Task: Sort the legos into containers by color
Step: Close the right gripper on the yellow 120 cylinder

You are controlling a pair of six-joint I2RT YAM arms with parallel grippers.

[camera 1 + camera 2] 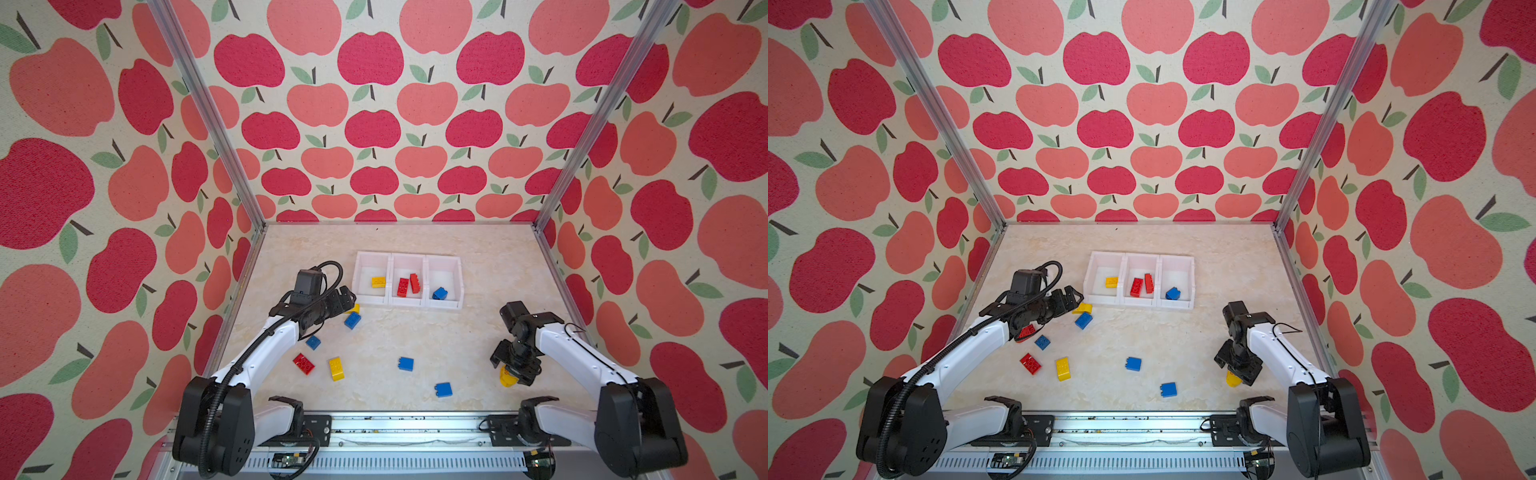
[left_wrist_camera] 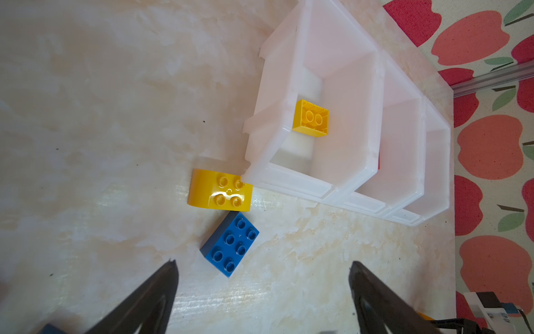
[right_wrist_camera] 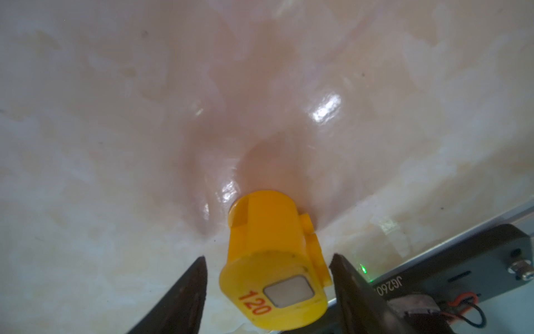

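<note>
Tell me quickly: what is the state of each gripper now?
Left gripper: open, holding nothing.
Right gripper: open around the yellow rounded piece, gaps visible, not gripping yet.

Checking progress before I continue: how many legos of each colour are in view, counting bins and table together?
Red legos: 4, one half hidden under the left arm
Blue legos: 5
Yellow legos: 4
Total: 13
</note>
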